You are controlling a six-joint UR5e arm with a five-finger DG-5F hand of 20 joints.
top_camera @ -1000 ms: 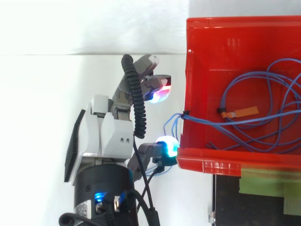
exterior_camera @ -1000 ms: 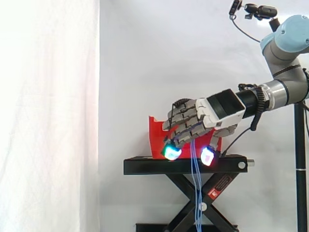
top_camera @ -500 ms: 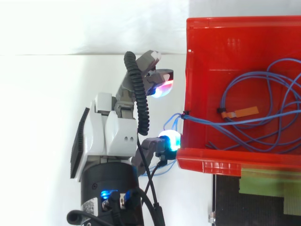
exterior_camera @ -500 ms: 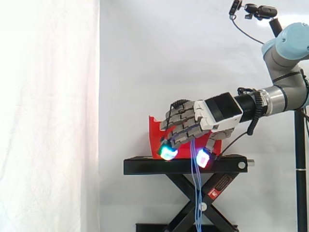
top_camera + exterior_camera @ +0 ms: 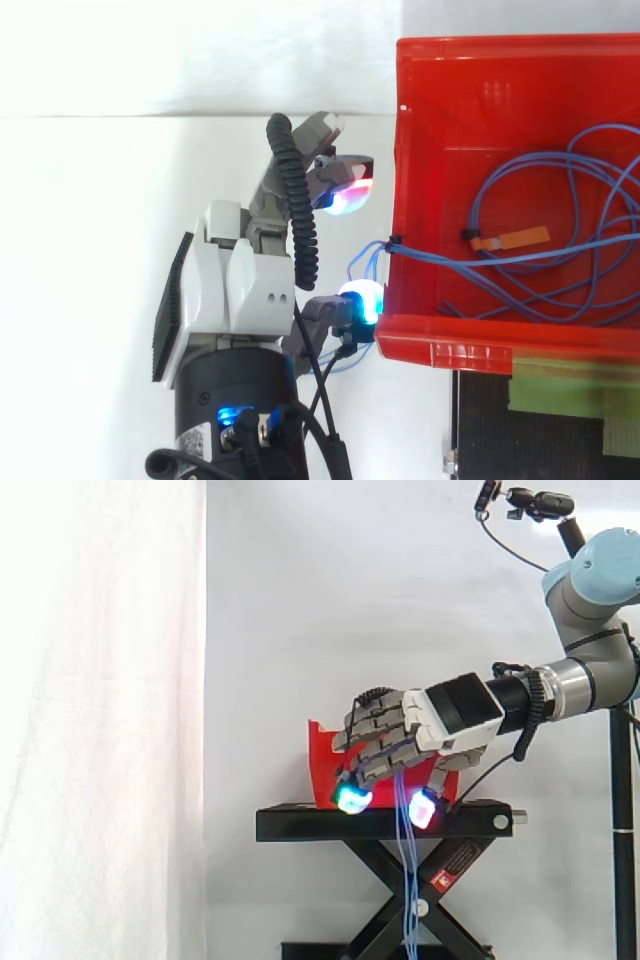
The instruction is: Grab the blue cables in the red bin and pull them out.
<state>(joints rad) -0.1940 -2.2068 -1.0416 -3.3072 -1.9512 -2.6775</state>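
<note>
Clearly the pull has not begun yet. In the side view the hand (image 5: 400, 735) reaches across the front of the red bin (image 5: 322, 765), which sits on the flat top of the black stand (image 5: 300, 823), about midway between its ends. The fingers (image 5: 351, 798) are curled downward, their glowing pads low beside the bin's front wall. They look open on either side of a few strands of the blue cables (image 5: 405, 880). Those strands hang between the pads, thin and limp, past the stand's front edge and down in front of its crossed legs.

From the top view, the hand (image 5: 245, 290) lies just outside the bin's side wall (image 5: 395, 150), with one lit pad (image 5: 360, 300) touching the bin's corner. A short bend of cable passes over that wall by the pad. Most of the blue cables (image 5: 450, 259) lie inside in loose, overlapping loops on the smooth, glossy plastic floor. A small flat orange tag (image 5: 520, 238) sits among them.

I judge the grasp not yet made, though a length already hung over the rim. Nearly all the slack wire has yet to come out. The bin is rigid with straight walls, and the cables are slender and springy, so they are likely to snag on each other.
</note>
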